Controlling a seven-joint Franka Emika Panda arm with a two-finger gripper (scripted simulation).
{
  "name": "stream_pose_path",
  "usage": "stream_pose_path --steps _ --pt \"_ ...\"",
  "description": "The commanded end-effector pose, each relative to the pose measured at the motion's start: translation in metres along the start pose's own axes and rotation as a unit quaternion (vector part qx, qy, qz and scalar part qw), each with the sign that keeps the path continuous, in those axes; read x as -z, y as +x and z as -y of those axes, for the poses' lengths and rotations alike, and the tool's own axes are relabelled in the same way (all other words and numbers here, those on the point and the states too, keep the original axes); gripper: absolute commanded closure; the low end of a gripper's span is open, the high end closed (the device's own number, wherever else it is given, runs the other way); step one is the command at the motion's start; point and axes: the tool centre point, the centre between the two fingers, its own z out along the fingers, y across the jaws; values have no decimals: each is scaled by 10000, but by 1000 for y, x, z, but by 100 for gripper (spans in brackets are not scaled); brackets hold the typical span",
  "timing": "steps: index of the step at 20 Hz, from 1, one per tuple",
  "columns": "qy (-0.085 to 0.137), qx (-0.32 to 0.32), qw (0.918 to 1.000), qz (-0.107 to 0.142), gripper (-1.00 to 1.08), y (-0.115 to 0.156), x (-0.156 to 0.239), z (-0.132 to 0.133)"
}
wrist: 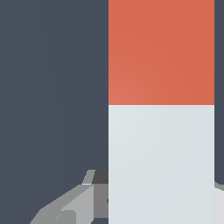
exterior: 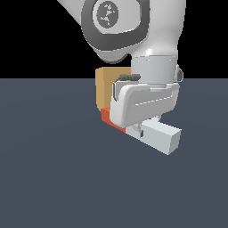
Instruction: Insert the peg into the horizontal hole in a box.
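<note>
The peg (exterior: 153, 136) is a square bar with a white length and a red-orange end (exterior: 109, 117). My gripper (exterior: 143, 128) is shut on its white part, with the hand right over it. The red end points at the tan box (exterior: 106, 87), which stands behind the hand and is partly hidden by it. The red end reaches the box's lower part; I cannot tell if they touch. The hole is hidden. In the wrist view the peg (wrist: 161, 144) fills most of the right half of the picture, red end (wrist: 161, 52) away from the gripper (wrist: 161, 208), with one grey finger (wrist: 72, 205) beside it.
The dark grey-blue floor (exterior: 53, 178) spreads all around the box and peg. The arm's white links (exterior: 133, 31) rise above the hand. No other objects show.
</note>
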Motion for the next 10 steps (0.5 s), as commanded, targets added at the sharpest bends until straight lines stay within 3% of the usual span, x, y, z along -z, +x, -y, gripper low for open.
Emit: stream_pose_path --steps 1,10 --pt "-19 -237 9997 15 108 14 12 -8" --pt "-22 -1046 9945 13 108 61 44 -39"
